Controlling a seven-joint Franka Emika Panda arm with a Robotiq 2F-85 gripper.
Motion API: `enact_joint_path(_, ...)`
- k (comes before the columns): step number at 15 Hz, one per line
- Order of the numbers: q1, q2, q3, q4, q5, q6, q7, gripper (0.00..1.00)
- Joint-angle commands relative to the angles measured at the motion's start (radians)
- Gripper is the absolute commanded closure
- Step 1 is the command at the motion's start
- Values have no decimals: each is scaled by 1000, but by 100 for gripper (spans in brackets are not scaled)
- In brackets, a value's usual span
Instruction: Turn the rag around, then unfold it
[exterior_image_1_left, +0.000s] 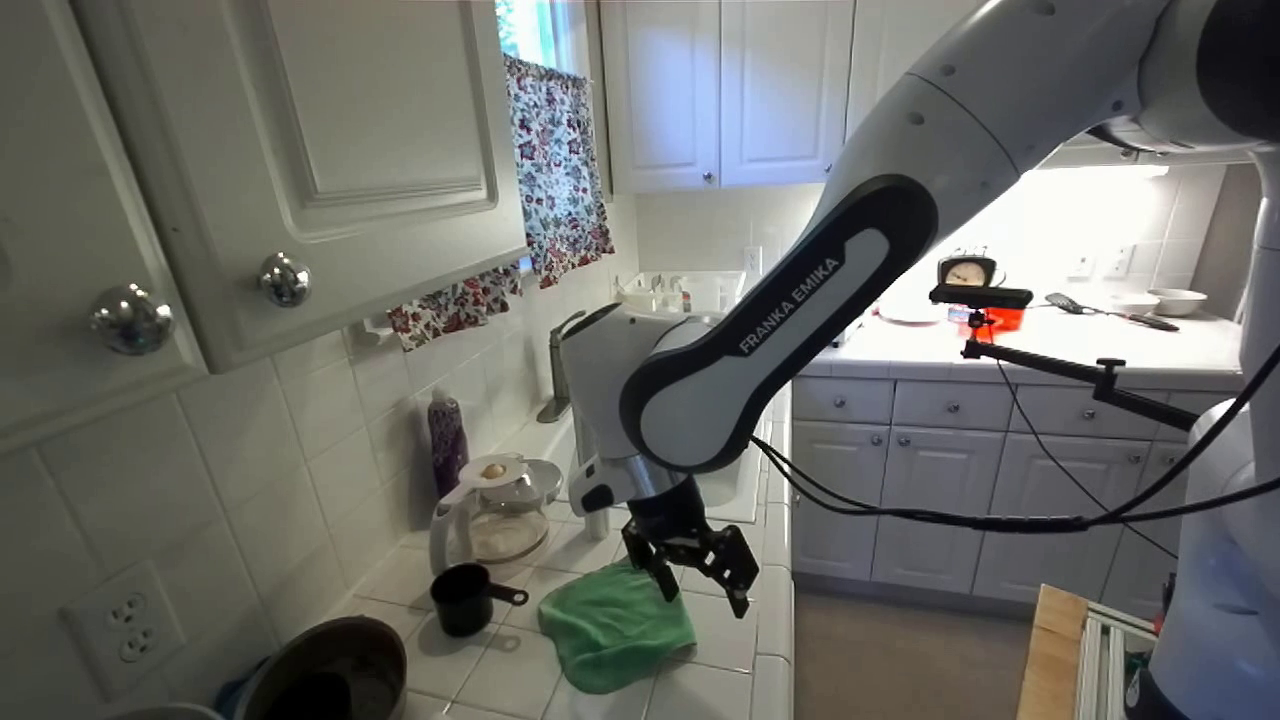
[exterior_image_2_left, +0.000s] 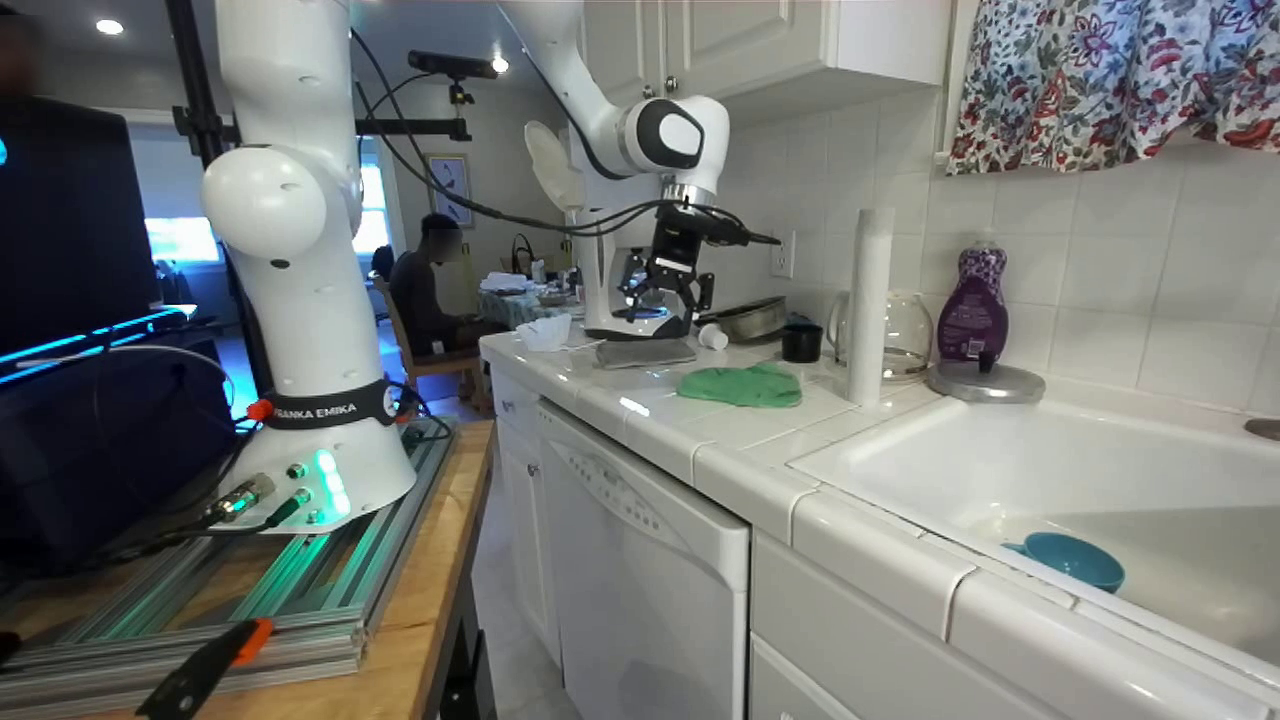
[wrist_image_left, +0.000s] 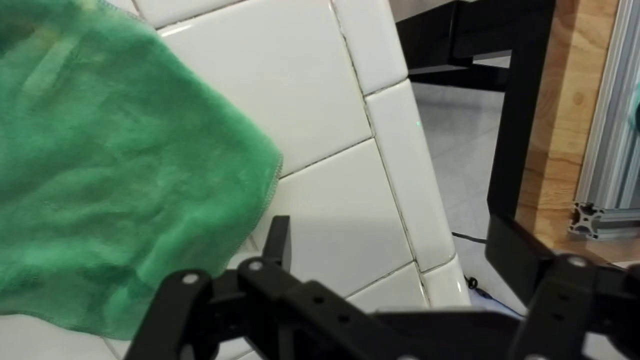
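White tiled counter (exterior_image_1_left: 510, 668), on it a rumpled green rag (exterior_image_1_left: 615, 628), black cup (exterior_image_1_left: 462, 602), glass carafe (exterior_image_1_left: 508, 528)

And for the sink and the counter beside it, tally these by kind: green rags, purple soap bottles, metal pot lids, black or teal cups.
Green rag: 1
Purple soap bottle: 1
Metal pot lid: 1
Black cup plus teal cup: 2
Total: 5

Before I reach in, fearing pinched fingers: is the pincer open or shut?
Open: the wrist view shows the pincer with fingers wide apart, gripping nothing.
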Motion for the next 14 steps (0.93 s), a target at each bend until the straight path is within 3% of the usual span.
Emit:
enact_joint_path(1,5,0,3,-8,-12,23,33,0)
enact_joint_path(8,42,-17,5,-156,-120,253,420,0)
enact_joint_path(14,68,1,-8,-175,-488,272,718,0)
